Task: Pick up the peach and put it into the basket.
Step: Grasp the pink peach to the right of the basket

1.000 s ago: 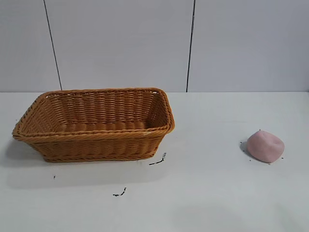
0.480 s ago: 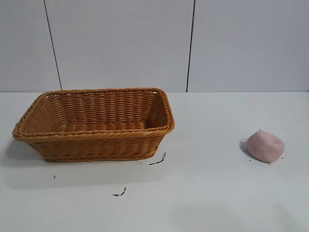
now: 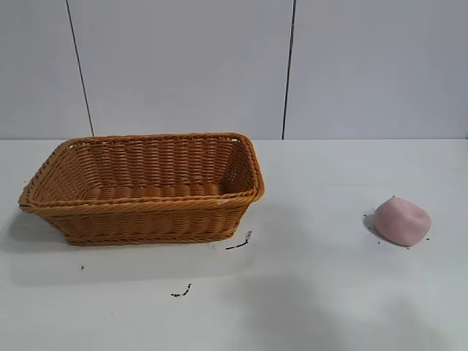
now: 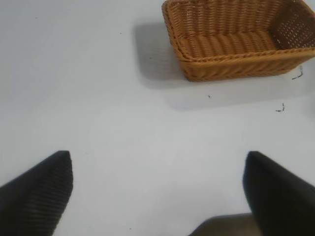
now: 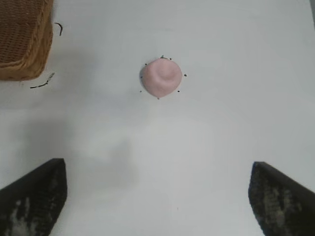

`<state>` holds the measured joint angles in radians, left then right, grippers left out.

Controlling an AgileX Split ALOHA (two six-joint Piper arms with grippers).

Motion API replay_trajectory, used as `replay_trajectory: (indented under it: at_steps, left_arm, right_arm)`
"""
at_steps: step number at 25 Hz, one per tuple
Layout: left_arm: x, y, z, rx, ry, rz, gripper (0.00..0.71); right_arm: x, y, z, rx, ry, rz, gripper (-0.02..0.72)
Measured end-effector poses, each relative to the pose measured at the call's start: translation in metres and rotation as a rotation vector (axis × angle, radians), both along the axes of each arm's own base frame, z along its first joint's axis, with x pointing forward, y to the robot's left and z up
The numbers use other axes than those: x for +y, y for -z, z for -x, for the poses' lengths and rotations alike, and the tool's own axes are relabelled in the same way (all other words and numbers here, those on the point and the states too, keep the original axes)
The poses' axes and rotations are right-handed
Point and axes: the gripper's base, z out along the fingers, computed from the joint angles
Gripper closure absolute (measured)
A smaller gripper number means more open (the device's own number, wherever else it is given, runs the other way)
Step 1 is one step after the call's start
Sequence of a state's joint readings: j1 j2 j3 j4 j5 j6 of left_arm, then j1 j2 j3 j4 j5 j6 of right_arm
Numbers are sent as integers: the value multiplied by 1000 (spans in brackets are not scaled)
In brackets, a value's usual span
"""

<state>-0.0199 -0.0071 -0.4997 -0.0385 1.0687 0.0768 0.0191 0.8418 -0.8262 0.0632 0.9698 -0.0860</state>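
The peach (image 3: 401,221), a dusty-pink rounded lump, lies on the white table at the right. It also shows in the right wrist view (image 5: 161,77), well ahead of my right gripper (image 5: 157,169), which is open and empty above bare table. The orange-brown wicker basket (image 3: 142,208) stands at the left, empty; it shows in the left wrist view (image 4: 236,66) and its corner in the right wrist view (image 5: 24,64). My left gripper (image 4: 158,162) is open and empty over bare table, well short of the basket. Neither gripper shows in the exterior view.
Small black marks lie on the table in front of the basket (image 3: 239,242) and nearer the front edge (image 3: 181,292). A soft shadow falls on the table front centre (image 3: 292,307). A grey panelled wall stands behind the table.
A faint shadow has grown on the table at the front centre of the exterior view. The peach and the basket have not moved.
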Motion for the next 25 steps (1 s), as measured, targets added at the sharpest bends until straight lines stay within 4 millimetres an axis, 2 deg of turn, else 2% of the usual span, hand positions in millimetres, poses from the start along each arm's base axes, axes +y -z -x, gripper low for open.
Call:
replay_trajectory:
  at_steps: [2,6,11,18,25]
  left_arm:
    - [0,0,0,0,0,0,18]
    - [0,0,0,0,0,0,18]
    - [0,0,0,0,0,0,18]
    - [0,0,0,0,0,0,18]
    - [0,0,0,0,0,0,18]
  right_arm:
    - [1,1,-30,57,0,2,14]
    - [2,20,-92,165,-28,16,14]
    - [7,42,-145,235,-61,-12,14]
    - [7,109,-189,337,-45,-9,14]
    - [6,176,-217,366,-24,-1,14]
